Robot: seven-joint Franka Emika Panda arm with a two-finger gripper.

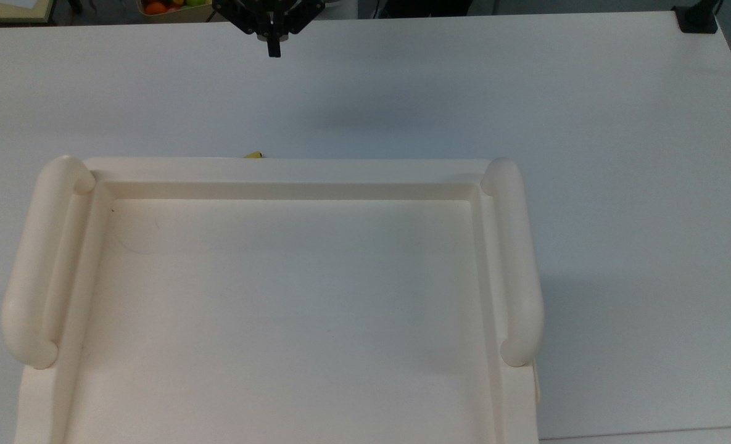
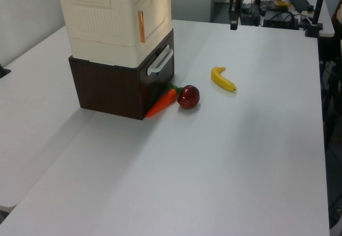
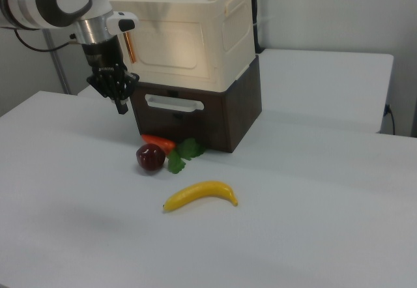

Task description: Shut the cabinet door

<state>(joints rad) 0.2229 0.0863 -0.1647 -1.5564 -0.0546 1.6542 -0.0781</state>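
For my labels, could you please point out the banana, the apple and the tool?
banana (image 3: 201, 195): right view, middle of its curve.
apple (image 3: 150, 157): right view, centre of its skin.
tool (image 3: 120, 107): right view, fingertips.

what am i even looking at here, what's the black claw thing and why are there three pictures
It is one moment, seen by three cameras. The black claw is the robot arm's hand, shut and holding nothing. The top view looks straight down onto the cream cabinet with its tray-like top. The left view and right view look across the white table from opposite sides. The cabinet sits on a dark brown drawer box. On the table in front of it lie a banana, a red apple and a carrot.
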